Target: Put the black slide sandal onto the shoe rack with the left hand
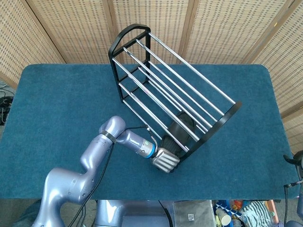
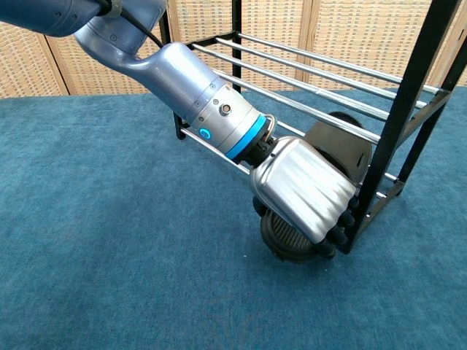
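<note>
The black slide sandal lies with its toe end on the lowest rails of the black and chrome shoe rack, at the rack's right end frame. Its heel sticks out over the blue table. My left hand grips the heel end from above, fingers curled round it, close against the rack's end post. Only a bit of the right hand and arm appears at the head view's right edge.
The rack stands slantwise on the blue felt table, its arched end at the back. Wicker screens close off the rear. The rack's black end post stands right beside my left hand.
</note>
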`<move>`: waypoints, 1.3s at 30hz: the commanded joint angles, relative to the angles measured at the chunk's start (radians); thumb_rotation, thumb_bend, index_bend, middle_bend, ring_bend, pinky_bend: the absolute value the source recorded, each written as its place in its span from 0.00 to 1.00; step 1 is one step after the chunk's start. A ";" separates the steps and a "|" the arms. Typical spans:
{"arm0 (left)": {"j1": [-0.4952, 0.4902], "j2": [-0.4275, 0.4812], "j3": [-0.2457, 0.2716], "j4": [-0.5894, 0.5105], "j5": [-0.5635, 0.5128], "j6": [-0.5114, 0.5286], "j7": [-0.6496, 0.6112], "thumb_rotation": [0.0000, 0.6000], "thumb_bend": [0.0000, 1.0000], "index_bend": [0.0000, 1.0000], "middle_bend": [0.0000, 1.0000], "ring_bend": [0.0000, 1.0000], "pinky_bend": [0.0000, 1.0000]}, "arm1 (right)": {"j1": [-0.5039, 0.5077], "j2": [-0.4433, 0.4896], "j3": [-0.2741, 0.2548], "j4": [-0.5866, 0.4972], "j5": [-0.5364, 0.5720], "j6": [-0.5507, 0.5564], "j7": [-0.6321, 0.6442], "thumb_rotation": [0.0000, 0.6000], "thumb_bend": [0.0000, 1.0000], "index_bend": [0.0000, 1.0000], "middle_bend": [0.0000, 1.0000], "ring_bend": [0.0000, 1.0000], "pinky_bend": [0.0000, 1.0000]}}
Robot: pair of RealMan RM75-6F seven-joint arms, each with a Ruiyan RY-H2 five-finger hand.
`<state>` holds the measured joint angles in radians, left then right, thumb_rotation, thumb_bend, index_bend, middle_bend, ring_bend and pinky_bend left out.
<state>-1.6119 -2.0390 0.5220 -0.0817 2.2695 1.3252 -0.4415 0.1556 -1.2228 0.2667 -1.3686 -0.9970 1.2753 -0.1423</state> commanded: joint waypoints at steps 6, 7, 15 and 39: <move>-0.009 0.004 0.018 0.002 -0.015 -0.042 0.017 1.00 0.18 0.23 0.01 0.00 0.08 | -0.002 0.004 0.000 -0.002 -0.001 0.002 0.005 1.00 0.00 0.00 0.00 0.00 0.00; -0.009 0.006 0.019 0.001 -0.016 -0.044 0.020 1.00 0.18 0.20 0.00 0.00 0.06 | -0.002 0.004 0.000 -0.003 -0.002 0.002 0.006 1.00 0.00 0.00 0.00 0.00 0.00; -0.005 0.023 0.027 -0.001 -0.032 -0.048 0.039 1.00 0.18 0.07 0.00 0.00 0.00 | -0.005 0.007 -0.001 -0.008 -0.007 0.010 0.009 1.00 0.00 0.00 0.00 0.00 0.00; 0.233 0.268 0.025 -0.151 -0.093 0.300 0.109 1.00 0.18 0.00 0.00 0.00 0.00 | -0.021 0.031 -0.026 -0.096 -0.079 0.066 0.003 1.00 0.00 0.00 0.00 0.00 0.00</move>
<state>-1.4340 -1.8168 0.5538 -0.1890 2.1931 1.5726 -0.3481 0.1360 -1.1939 0.2437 -1.4594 -1.0705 1.3379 -0.1387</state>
